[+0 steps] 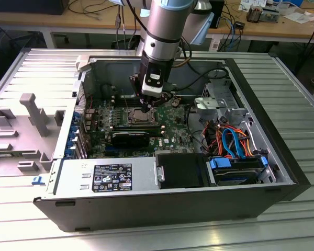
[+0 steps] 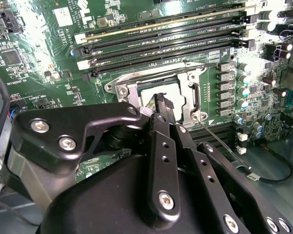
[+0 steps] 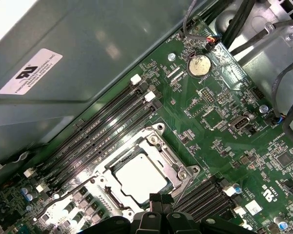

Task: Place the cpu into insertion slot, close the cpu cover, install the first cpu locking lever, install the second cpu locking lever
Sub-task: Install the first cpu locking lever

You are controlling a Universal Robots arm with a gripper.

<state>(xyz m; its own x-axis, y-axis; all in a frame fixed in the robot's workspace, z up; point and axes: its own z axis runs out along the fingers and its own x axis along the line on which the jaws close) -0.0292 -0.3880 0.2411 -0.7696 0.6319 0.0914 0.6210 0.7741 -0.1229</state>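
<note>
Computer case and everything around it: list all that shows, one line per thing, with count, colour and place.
computer case: one, dark grey, lying open on the table
table: one, ribbed silvery metal, under the case
motherboard: one, green, inside the case
cpu: one, silvery-grey, seated in the insertion slot
cpu cover: one, silvery frame, lying around the cpu
wire lever: one, silvery, angling away from the socket
memory slots: several, black, beside the socket
coin battery: one, silvery, on the board
power supply: one, grey, at the case's near wall
cables: several, orange and blue, exterior view's right
arm: one, silver-grey, above the case
gripper: one, black, over the socket
</note>
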